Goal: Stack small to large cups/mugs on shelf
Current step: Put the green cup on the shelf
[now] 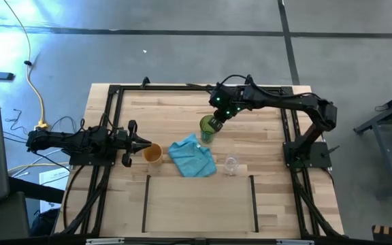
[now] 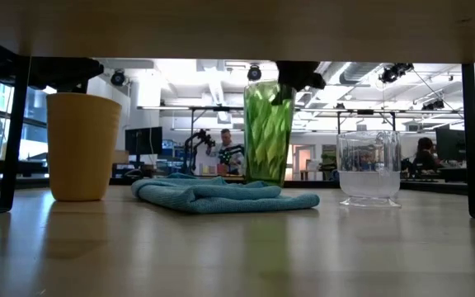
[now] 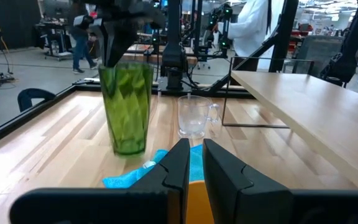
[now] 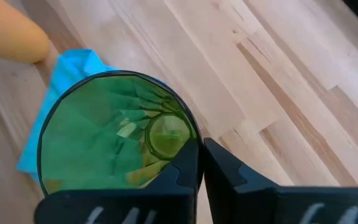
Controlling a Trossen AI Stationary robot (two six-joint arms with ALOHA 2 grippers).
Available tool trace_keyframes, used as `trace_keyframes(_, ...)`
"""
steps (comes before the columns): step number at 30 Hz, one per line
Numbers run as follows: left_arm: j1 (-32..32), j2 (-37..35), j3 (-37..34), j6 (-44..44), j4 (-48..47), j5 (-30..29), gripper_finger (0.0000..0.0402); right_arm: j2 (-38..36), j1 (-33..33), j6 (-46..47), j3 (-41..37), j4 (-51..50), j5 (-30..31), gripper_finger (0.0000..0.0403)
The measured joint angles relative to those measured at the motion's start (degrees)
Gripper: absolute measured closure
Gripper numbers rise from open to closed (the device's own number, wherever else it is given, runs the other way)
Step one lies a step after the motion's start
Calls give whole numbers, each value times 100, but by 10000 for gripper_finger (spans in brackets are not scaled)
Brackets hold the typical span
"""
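The green tumbler [image 1: 208,128] stands upright at the table's middle, at the far edge of the blue cloth [image 1: 192,158]. My right gripper [image 4: 201,162] reaches in from the right and is shut on the tumbler's rim. The orange cup [image 1: 154,154] stands on its base left of the cloth, with my left gripper [image 1: 143,145] shut just above its rim, holding nothing. The small clear glass [image 1: 231,164] rests on its base right of the cloth, untouched. The shelf [image 1: 199,204], a light wooden board bounded by thin dark lines, lies at the table's near side. My left gripper comes about level from the table's left and is shut just above the orange cup, which shows between the two fingers; the cup's base stays on the table [image 2: 82,196]. My right gripper pinches the tumbler's rim [image 4: 191,134] from above, one finger inside and one outside. The tumbler stays upright, its base on the table in the left wrist view [image 3: 129,151].
The crumpled blue cloth [image 2: 221,195] lies between the cups. A black metal frame [image 1: 114,92] runs round the table. In the low view the shelf board sits overhead on dark posts [image 2: 471,140]. People and other rigs stand in the room behind.
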Motion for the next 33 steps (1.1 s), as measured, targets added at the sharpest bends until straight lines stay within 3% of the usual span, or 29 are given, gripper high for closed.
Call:
trace_keyframes(6,1,0,0,0,0,0,367,-271,-3,-22,461,-865,-1,402)
trace_keyframes(19,1,0,0,0,0,0,367,-282,189,289,2845,-3030,196,403)
trace_keyframes(24,0,0,0,0,0,0,366,-282,574,741,3056,-3731,195,403)
trace_keyframes(33,2,0,0,-9,4,0,367,-251,1563,1320,3055,-3689,181,403)
